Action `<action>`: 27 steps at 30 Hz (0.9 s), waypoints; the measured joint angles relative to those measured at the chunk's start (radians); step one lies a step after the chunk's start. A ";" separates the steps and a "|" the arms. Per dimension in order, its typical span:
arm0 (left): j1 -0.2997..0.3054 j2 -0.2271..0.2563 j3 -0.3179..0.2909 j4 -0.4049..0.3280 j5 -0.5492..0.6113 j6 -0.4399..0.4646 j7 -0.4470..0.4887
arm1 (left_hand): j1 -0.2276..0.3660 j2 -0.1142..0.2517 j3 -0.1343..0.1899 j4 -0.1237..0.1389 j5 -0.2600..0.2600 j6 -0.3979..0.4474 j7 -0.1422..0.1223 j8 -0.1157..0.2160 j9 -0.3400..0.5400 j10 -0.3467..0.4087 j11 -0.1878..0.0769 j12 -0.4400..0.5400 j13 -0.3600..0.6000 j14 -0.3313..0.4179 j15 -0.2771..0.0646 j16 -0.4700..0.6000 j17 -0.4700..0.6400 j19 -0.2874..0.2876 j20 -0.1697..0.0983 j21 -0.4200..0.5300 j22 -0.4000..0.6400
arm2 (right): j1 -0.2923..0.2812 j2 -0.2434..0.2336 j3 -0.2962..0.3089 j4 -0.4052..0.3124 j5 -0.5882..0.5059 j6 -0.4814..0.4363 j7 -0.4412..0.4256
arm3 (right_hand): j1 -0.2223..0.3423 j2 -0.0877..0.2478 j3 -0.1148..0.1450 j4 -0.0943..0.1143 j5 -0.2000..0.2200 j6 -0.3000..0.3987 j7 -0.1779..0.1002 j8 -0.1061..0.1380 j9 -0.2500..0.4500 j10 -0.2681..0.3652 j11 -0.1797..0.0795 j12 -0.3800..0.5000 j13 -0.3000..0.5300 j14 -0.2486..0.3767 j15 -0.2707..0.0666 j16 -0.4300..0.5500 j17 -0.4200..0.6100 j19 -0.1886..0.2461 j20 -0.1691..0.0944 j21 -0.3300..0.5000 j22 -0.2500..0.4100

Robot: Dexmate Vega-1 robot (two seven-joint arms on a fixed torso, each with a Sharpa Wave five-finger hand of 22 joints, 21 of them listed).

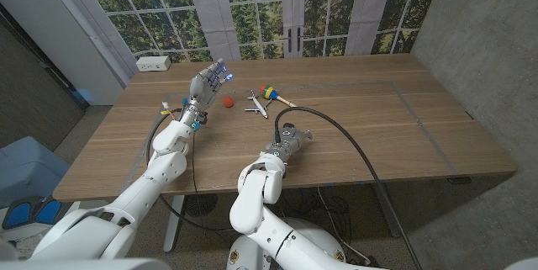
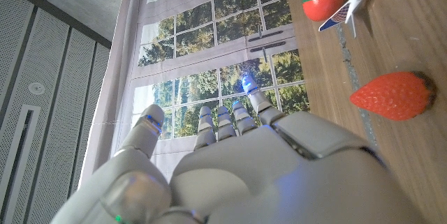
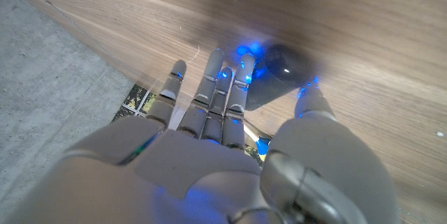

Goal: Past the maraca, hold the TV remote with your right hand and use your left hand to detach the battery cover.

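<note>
- TV remote (image 3: 285,70): seen from the R wrist cam as a dark rounded body on the counter (image 1: 378,127), sitting between the fingertips (image 3: 246,62) and thumb of the right robot hand (image 1: 290,140). Both look to touch it.
- R robot hand: low on the counter, close to the front edge, about mid-width. Fingers are fairly straight, thumb opposite. Can't tell if it's a real grip or just contact.
- Left robot hand (image 1: 206,85): raised off the counter on the L side, fingers spread and pointing up, holding nothing. It's well apart from the remote.
- Strawberry (image 1: 228,99): just beside the L robot hand, lying on the wood.
- Toy plane (image 1: 256,104): between strawberry and maraca (image 1: 271,93), near both. The maraca's stick points toward the robot's R.
- These three make a row beyond the R robot hand, w/ bare wood between row and hand.
- Black cable (image 1: 353,140): arcs from the R robot hand across the wood and off the front edge on the R.
- R half of the counter is open wood out to the far and R edges.
- White power strip (image 1: 153,64): at the far L corner.
</note>
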 measured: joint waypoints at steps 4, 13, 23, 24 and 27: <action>0.001 0.000 -0.003 0.000 -0.002 -0.001 -0.003 | 0.000 0.000 0.000 0.000 0.000 0.000 0.000 0.000 0.000 0.000 0.000 0.000 0.000 0.000 0.000 0.000 0.000 0.000 0.000 -0.006 0.000 | -0.005 0.009 0.009 0.006 -0.002 0.003 -0.017 | 0.030 0.015 0.018 0.014 0.005 0.054 -0.002 0.006 -0.038 0.035 -0.027 0.012 -0.019 0.015 -0.002 -0.011 0.001 0.017 -0.017 0.000 0.000; 0.009 0.004 -0.006 -0.015 -0.003 -0.006 -0.004 | 0.000 0.000 -0.004 -0.004 0.000 0.000 0.000 0.000 0.000 0.000 0.000 0.000 0.000 0.000 0.000 0.000 0.000 0.000 0.000 -0.010 0.000 | -0.007 0.018 0.022 0.019 -0.003 0.009 -0.016 | 0.053 0.013 0.062 0.026 0.034 -0.078 0.042 -0.201 -0.187 -0.038 0.008 -0.052 -0.095 0.005 0.000 -0.050 0.005 0.027 -0.027 -0.006 0.000; 0.013 0.006 -0.007 -0.030 -0.001 -0.008 0.000 | 0.000 0.000 -0.012 -0.012 0.000 0.000 0.000 0.000 0.000 0.000 0.000 0.000 0.000 0.000 0.000 0.000 0.000 0.005 0.006 -0.014 0.000 | 0.006 0.028 0.044 0.056 0.003 -0.011 -0.044 | 0.276 -0.017 0.156 0.089 0.078 0.015 0.038 -0.305 -0.359 0.029 0.011 -0.042 -0.192 0.153 -0.014 0.000 0.084 0.151 -0.152 0.041 0.009; 0.013 0.006 -0.007 -0.031 0.001 -0.008 0.001 | 0.000 0.000 -0.012 -0.012 0.000 0.000 0.000 0.000 0.000 0.000 0.000 0.000 0.000 0.000 0.000 0.000 0.000 0.005 0.006 -0.016 0.000 | 0.008 0.025 0.044 0.056 0.020 -0.018 -0.066 | 0.276 -0.017 0.162 0.087 0.078 0.024 0.042 -0.308 -0.365 0.035 0.016 -0.039 -0.196 0.165 -0.015 0.000 0.089 0.156 -0.156 0.046 0.009; 0.013 0.007 -0.005 -0.033 0.003 -0.008 0.002 | 0.000 0.000 -0.012 -0.012 0.000 0.000 0.000 0.000 0.000 0.000 0.000 0.000 0.000 0.000 0.000 0.000 0.000 0.005 0.005 -0.017 0.000 | 0.013 0.015 0.045 0.051 0.053 -0.032 -0.099 | 0.246 0.013 0.172 0.089 0.059 0.052 0.054 -0.321 -0.381 0.059 0.025 -0.033 -0.203 0.189 -0.018 0.000 0.103 0.168 -0.157 0.056 0.009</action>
